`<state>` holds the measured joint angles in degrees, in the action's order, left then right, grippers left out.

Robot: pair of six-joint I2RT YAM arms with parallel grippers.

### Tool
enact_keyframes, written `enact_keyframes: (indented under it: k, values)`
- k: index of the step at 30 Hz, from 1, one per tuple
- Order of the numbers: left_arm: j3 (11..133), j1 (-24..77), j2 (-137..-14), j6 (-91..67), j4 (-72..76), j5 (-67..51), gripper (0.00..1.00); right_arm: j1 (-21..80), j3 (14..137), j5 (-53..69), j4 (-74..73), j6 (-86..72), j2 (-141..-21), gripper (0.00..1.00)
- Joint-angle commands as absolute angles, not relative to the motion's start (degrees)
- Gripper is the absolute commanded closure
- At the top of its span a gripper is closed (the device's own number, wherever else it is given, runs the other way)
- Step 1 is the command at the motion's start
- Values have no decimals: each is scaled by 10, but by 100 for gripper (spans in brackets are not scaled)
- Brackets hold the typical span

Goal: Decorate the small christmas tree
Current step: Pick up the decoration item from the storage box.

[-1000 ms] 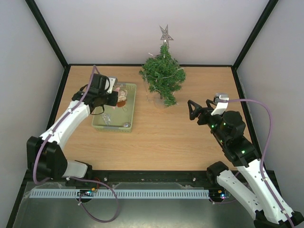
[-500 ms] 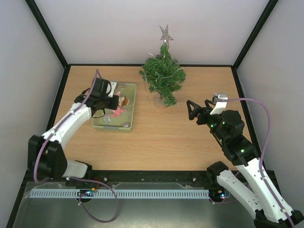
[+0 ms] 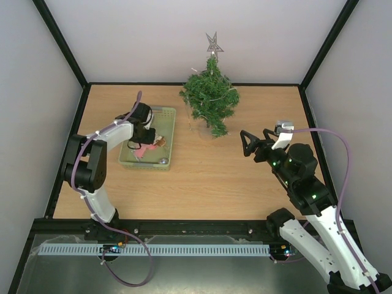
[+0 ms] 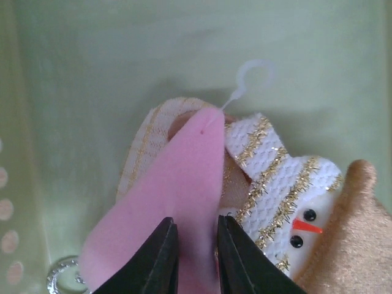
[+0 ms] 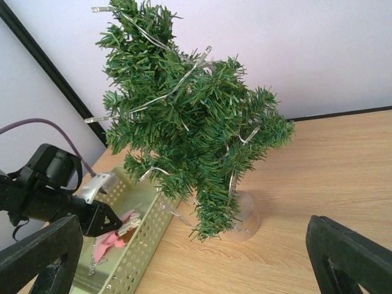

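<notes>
The small christmas tree (image 3: 210, 98) stands in a clear cup at the back middle, with a light string and a silver star (image 3: 214, 44) on top; it fills the right wrist view (image 5: 196, 135). My left gripper (image 3: 144, 138) reaches down into the pale green basket (image 3: 169, 130). Its jaws (image 4: 196, 223) are shut on a pink felt ornament (image 4: 177, 184) with a white hanging loop (image 4: 254, 76). A white snowman ornament (image 4: 288, 196) lies beside it. My right gripper (image 3: 251, 144) is open and empty, hovering right of the tree, its jaws pointing at it (image 5: 193, 263).
A tan glittery ornament (image 4: 352, 233) and a silver chain (image 4: 61, 282) also lie in the basket (image 5: 144, 245). The black frame and white walls close the table at the back and sides. Bare wood lies between the basket and my right arm.
My left arm has folded and its gripper has moved right, deeper into the basket, onto the pink ornament, which has shifted with it. My right gripper has barely moved.
</notes>
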<state>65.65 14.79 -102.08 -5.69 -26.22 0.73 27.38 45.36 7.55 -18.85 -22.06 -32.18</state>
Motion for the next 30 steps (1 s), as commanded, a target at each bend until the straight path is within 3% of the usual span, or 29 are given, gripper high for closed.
enact_keyframes:
  k: [1,8,14,20,22,30]
  values:
    - [685,144,-1026,-57,-248,9,78,272,460,88,-182,-217,-311,2]
    - [708,144,-1064,-44,-252,25,70,272,456,100,-179,-218,-309,2]
    - [716,144,-1091,-35,-256,26,69,272,456,90,-183,-209,-307,2]
    - [721,145,-1075,-33,-249,69,76,272,452,90,-183,-209,-304,2]
    - [719,144,-1074,-32,-236,87,69,272,451,90,-182,-209,-304,2]
    - [723,154,-1108,-4,-230,97,66,272,450,84,-189,-207,-292,2]
